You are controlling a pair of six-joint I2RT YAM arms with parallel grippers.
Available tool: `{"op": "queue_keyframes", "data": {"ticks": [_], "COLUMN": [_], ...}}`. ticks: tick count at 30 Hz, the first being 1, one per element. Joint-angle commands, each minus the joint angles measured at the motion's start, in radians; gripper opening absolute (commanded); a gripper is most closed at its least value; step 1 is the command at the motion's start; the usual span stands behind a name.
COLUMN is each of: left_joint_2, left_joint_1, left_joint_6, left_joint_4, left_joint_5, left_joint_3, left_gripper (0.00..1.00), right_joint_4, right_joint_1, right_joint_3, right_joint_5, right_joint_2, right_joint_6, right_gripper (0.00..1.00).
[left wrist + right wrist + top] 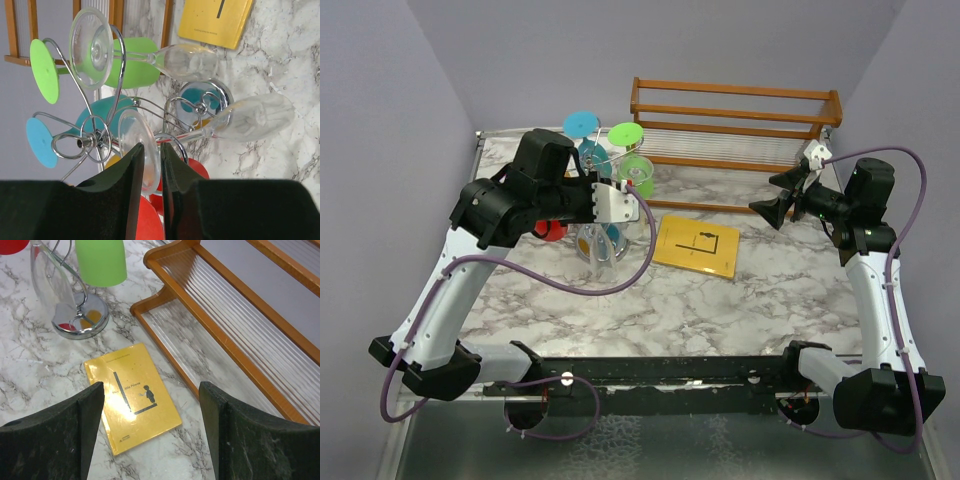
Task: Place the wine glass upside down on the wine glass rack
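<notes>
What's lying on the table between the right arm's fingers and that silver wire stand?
A yellow book lies flat on the marble table, just short of the wine glass rack. The right wrist view shows it plainly.

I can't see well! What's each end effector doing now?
Left end effector: closed on the foot of a clear glass.
Right end effector: open, holding nothing.

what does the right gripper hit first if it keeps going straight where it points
Most likely the wine glass rack with its hanging green cup, standing on the marble table, beyond the open fingers of the right gripper in its wrist view; exact depth is unclear.
</notes>
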Motion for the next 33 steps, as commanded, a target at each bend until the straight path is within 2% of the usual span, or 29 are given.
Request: {"op": "queue_keyframes", "data": {"ticks": [1, 15, 23, 33], "left_joint_2": [-0.016, -0.025, -0.024, -0.033], "left_joint_1": [-0.004, -0.004, -0.004, -0.004], "left_joint_6": [-0.033, -0.071, -0.126, -0.281], "left_joint_4": [0.037, 0.049, 0.072, 0.189], "left_joint_5": [0.049, 0.066, 0.055, 0.042], "left_joint_3": [-0.009, -0.03, -0.026, -0.016], "left_gripper": [0.24, 0.37, 0.5, 0.67], "right_joint_4": [0.008, 0.008, -0.042, -0.13], "right_joint_1": [0.0, 0.0, 0.0, 0.0], "right_joint_3": [-0.004, 0.006, 0.043, 0.101], "right_joint_5": [-0.017, -0.017, -0.006, 0.054], "right_joint_2": [-0.012, -0.018, -0.006, 0.001], "right_joint_6": [-0.007, 0.004, -0.015, -0.032], "right_gripper": [0.76, 0.76, 0.77, 0.77]}}
